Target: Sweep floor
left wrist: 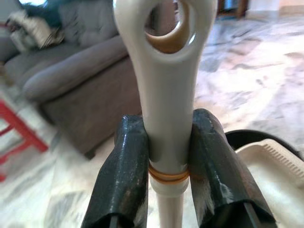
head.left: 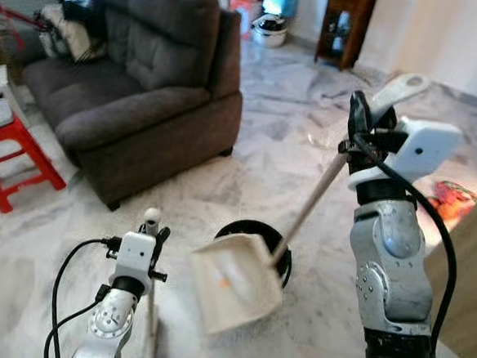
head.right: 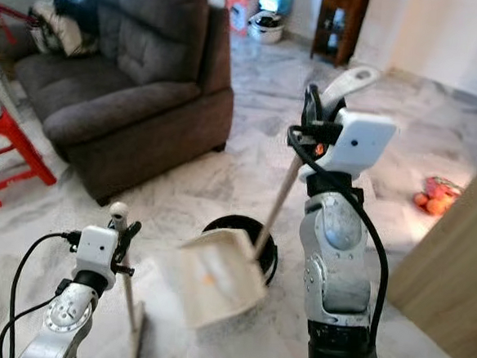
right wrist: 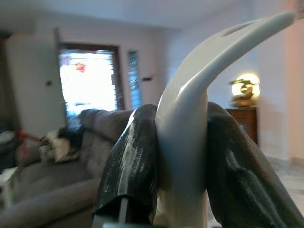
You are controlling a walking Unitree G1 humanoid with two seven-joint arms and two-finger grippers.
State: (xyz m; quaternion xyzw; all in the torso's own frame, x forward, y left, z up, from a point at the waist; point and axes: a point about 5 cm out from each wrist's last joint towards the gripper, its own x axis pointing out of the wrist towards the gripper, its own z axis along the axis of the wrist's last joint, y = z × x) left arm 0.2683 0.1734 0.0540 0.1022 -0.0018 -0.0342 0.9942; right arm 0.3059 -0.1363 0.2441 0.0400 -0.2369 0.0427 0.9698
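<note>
Marble floor (head.left: 266, 140) is lying open ahead of you, edged by the dark grey fabric sofa (head.left: 146, 99) on your left and a wooden panel (head.right: 453, 276) on your right. Your right claw (head.left: 359, 122) is clamping the long white handle of the cream plastic dustpan (head.left: 235, 281), its pan hanging over a round black bin (head.left: 255, 233). Your left claw (left wrist: 166, 156) is gripping the white broom handle (left wrist: 166, 71) low beside you.
</note>
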